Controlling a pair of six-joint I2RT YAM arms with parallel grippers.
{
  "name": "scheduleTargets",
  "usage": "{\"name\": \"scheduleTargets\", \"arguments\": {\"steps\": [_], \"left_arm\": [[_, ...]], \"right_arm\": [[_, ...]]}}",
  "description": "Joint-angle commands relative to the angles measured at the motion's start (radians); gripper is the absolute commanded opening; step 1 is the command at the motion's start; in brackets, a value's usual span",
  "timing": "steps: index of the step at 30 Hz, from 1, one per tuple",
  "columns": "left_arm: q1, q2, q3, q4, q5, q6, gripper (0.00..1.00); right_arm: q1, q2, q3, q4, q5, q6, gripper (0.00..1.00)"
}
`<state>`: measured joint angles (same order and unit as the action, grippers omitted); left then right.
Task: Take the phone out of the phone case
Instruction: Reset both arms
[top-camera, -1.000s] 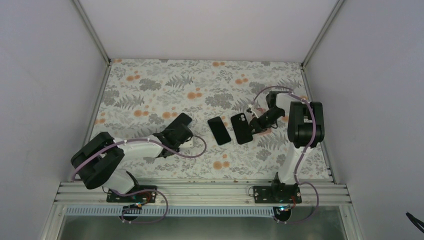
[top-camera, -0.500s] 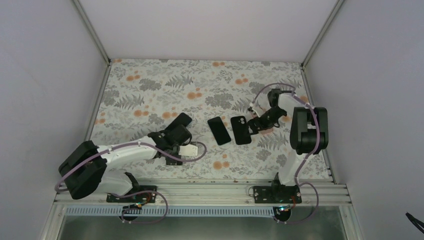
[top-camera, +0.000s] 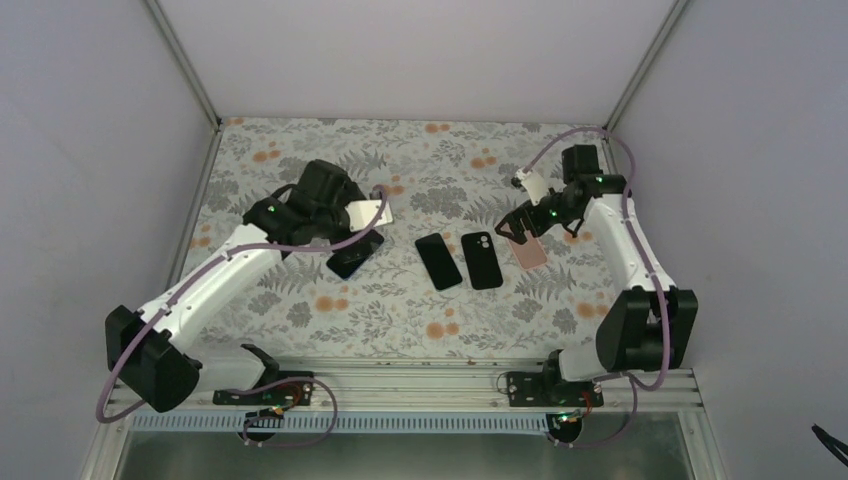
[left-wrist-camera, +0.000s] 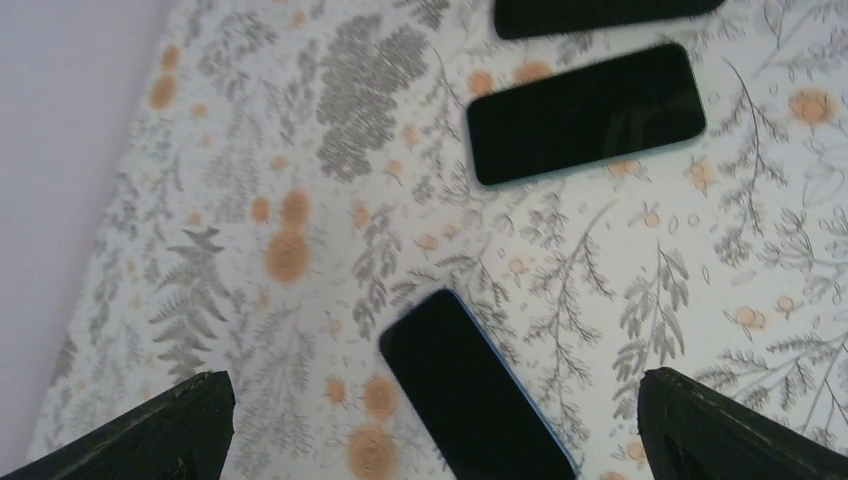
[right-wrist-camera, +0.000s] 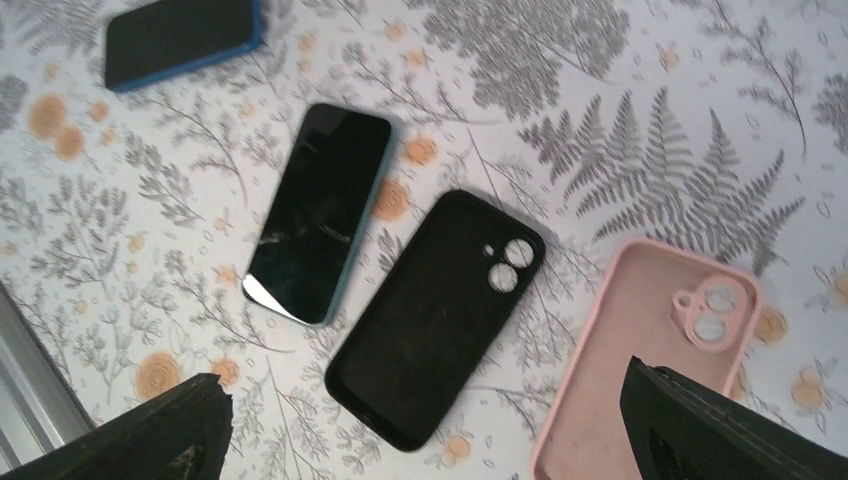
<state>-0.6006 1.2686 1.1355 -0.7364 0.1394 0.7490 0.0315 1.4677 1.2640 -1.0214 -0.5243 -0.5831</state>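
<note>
A bare phone (top-camera: 438, 261) with a teal edge lies screen up mid-table, also in the right wrist view (right-wrist-camera: 318, 212). Beside it, apart, lies a black phone case (top-camera: 482, 259), inside up with its camera holes showing (right-wrist-camera: 435, 318). A second phone in a blue case (top-camera: 352, 258) lies screen up at the left (left-wrist-camera: 470, 390). My left gripper (top-camera: 345, 235) hovers open above it (left-wrist-camera: 430, 425). My right gripper (top-camera: 518, 226) hangs open over the black case and a pink case (right-wrist-camera: 425, 420), holding nothing.
An empty pink case (top-camera: 527, 250) lies inside up to the right of the black one (right-wrist-camera: 650, 350). The floral table cover (top-camera: 300, 160) reaches grey walls at left, back and right. A metal rail (top-camera: 400, 380) runs along the near edge.
Both grippers have opened and risen. The left arm shifted slightly back to above the blue-cased phone. The right gripper lifted away from the black case.
</note>
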Motion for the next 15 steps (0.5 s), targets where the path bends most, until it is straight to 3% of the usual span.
{"name": "scheduleTargets", "arguments": {"steps": [1, 15], "left_arm": [[0.033, 0.014, 0.064, -0.058, 0.115, -0.020, 1.00], [0.054, 0.045, 0.100, -0.051, 0.137, -0.045, 1.00]], "right_arm": [[0.005, -0.039, -0.075, 0.083, -0.164, -0.011, 1.00], [0.000, -0.017, -0.157, 0.169, -0.140, 0.027, 1.00]]}}
